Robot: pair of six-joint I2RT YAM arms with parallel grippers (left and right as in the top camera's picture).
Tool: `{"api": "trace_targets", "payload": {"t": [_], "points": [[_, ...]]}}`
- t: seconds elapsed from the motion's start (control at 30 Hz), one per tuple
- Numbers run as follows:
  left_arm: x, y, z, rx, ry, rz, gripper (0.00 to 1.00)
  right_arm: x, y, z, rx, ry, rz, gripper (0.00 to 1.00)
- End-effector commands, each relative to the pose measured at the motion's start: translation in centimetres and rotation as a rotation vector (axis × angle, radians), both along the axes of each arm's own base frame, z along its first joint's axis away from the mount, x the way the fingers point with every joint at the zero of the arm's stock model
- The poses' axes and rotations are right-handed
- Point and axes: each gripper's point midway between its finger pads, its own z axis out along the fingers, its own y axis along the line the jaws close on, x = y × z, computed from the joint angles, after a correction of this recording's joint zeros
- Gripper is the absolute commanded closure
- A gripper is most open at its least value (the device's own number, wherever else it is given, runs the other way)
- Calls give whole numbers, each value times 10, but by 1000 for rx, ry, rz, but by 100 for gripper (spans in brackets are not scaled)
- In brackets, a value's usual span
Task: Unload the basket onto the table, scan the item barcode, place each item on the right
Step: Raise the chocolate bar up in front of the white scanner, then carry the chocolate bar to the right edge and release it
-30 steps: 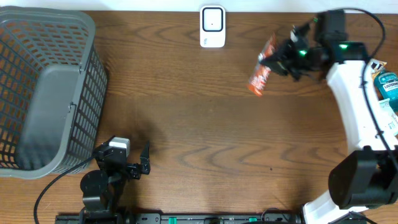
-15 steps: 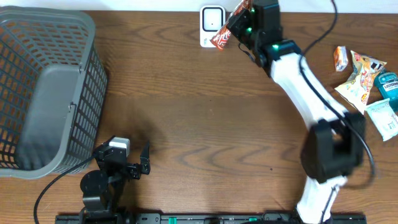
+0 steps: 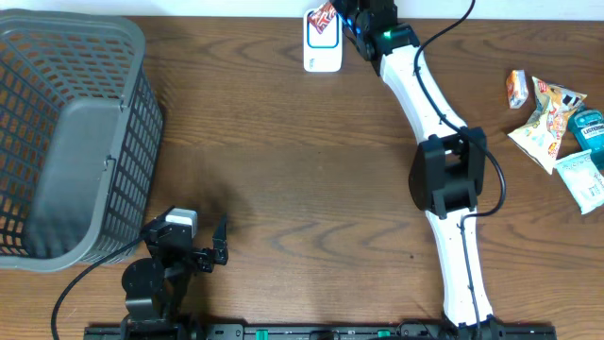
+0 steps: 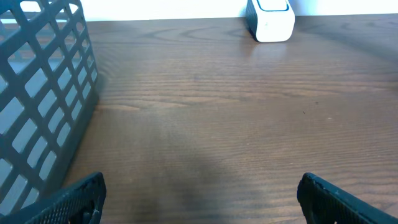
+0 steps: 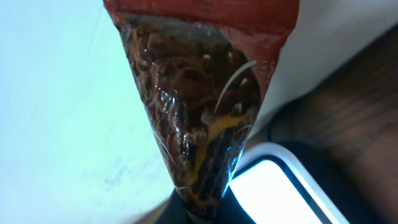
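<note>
Over the last second the right arm has swung from the right side of the overhead frame to the top centre. It has carried the snack packet [image 3: 324, 16] until it hangs over the upper end of the white barcode scanner [image 3: 323, 47]. By my reading, the carry is finished and the item is now being presented to the scanner. Whether the barcode faces the window cannot be told from these views.

The right gripper [image 3: 347, 19] is clenched on one narrow end of the packet. In the right wrist view that end is pinched at the bottom of the frame. From there the packet [image 5: 199, 99] widens upward to its red sealed edge, so its long axis runs straight away from the fingers. The scanner's lit face [image 5: 280, 186] shows at lower right.

In the overhead view the free end points left, away from the gripper and across the scanner.

The left gripper [image 3: 212, 247] has not moved. It rests at lower left beside the grey basket [image 3: 142, 113], with its jaws spread and holding nothing.
</note>
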Motion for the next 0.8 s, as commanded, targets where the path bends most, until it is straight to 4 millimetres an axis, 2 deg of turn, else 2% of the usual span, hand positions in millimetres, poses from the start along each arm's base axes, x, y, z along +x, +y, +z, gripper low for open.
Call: {"api": "trace_targets", "payload": {"t": [0.0,0.07,0.2,0.3,0.4,0.53,0.6,0.67,0.77], "points": [[-1,1,-11,-8,34,8,2,8,-3,-26,60,42,-58,99],[-1,1,-11,-8,34,8,2,8,-2,-38,55,57,-58,99],[-1,1,-11,-8,34,9,2,9,-4,-41,-5,39,-71,99],[-1,1,-11,-8,34,9,2,12,-4,-28,-41,6,-43,99],[-1,1,-11,-8,34,9,2,10,-17,-6,-124,3,-23,99],[-1,1,-11,-8,34,9,2,-6,-52,27,-286,47,-15,99],[-1,1,-11,-8,34,9,2,-19,-81,36,-367,105,-43,99],[-1,1,-11,-8,34,9,2,-33,-109,37,-439,176,-44,99],[-1,1,-11,-8,34,9,2,-56,-157,18,-589,314,-4,99]]}}
